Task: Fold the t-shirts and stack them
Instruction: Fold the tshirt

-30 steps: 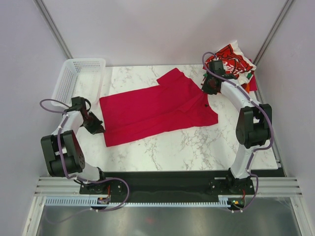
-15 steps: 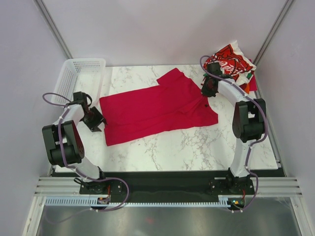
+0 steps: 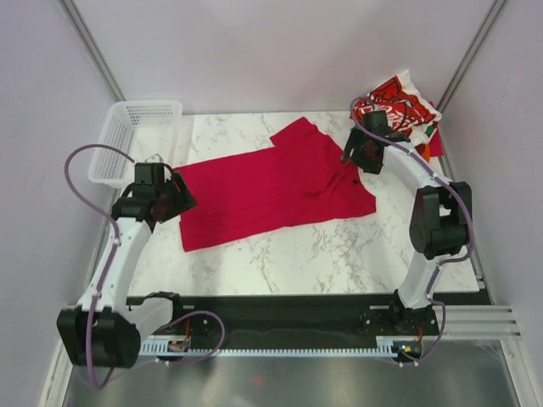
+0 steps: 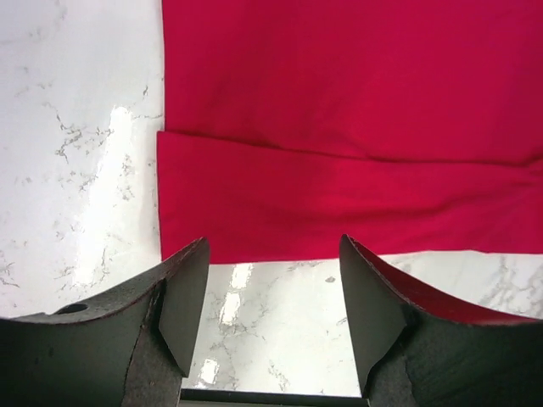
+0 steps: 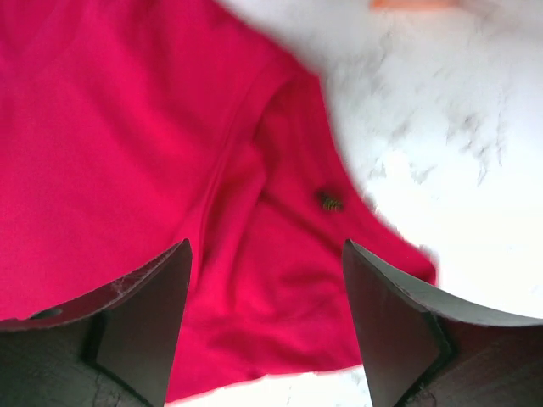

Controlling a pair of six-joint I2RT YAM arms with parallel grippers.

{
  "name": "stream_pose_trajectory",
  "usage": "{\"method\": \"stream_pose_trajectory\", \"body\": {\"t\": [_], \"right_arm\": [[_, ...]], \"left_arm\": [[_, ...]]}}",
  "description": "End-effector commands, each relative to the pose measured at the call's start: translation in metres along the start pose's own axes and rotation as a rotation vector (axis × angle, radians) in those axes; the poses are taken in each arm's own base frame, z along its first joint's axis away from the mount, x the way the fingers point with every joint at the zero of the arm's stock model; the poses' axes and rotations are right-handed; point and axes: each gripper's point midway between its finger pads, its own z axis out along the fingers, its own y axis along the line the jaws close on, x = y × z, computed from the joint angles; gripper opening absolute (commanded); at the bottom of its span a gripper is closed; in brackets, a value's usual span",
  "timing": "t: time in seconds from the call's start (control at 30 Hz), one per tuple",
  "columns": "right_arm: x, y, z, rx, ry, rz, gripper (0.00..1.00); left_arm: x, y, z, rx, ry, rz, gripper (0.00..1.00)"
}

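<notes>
A plain crimson t-shirt lies folded lengthwise across the middle of the marble table. My left gripper hovers open at the shirt's left edge. In the left wrist view the gripper has bare marble between its fingers, and the shirt's folded hem lies just beyond the fingertips. My right gripper stands open above the shirt's collar end. Seen from the right wrist, that gripper is empty and the wrinkled collar end lies beneath it. Folded t-shirts, the top one red with white print, are stacked at the back right.
A white mesh basket stands at the back left corner. A small dark mark sits on the crimson shirt near the collar. Grey walls close in the table on three sides.
Both grippers have gone from shut to open, letting go of the shirt. The left arm has lifted away from the shirt's left edge. The right gripper has barely shifted.
</notes>
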Motion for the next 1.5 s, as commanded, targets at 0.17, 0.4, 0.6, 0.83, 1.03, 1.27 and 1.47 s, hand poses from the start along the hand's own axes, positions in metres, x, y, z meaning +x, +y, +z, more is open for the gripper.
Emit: {"method": "stream_pose_trajectory", "body": {"t": [0.17,0.4,0.6,0.83,1.03,1.27,1.47], "right_arm": [[0.07,0.079,-0.03,-0.383,0.138,-0.003,0.76],[0.106,0.09,-0.01,-0.364,0.215,0.003,0.68],[0.12,0.088,0.003,-0.327,0.232,0.008,0.66],[0.118,0.091,0.018,-0.309,0.226,0.014,0.47],[0.11,0.098,0.022,-0.289,0.212,0.006,0.14],[0.087,0.122,0.014,-0.285,0.152,-0.029,0.04],[0.074,0.154,0.02,-0.298,0.133,-0.087,0.08]], "left_arm": [[0.022,-0.01,-0.079,0.211,-0.194,0.03,0.69],[0.018,0.004,-0.076,0.141,-0.235,0.013,0.67],[0.019,-0.048,-0.109,0.397,-0.161,-0.07,0.65],[-0.031,-0.122,-0.25,0.805,-0.23,-0.161,0.65],[-0.052,-0.135,-0.307,0.909,-0.31,-0.212,0.64],[-0.058,-0.145,-0.322,0.961,-0.304,-0.193,0.64],[-0.06,-0.145,-0.316,0.95,-0.309,-0.193,0.64]]}}
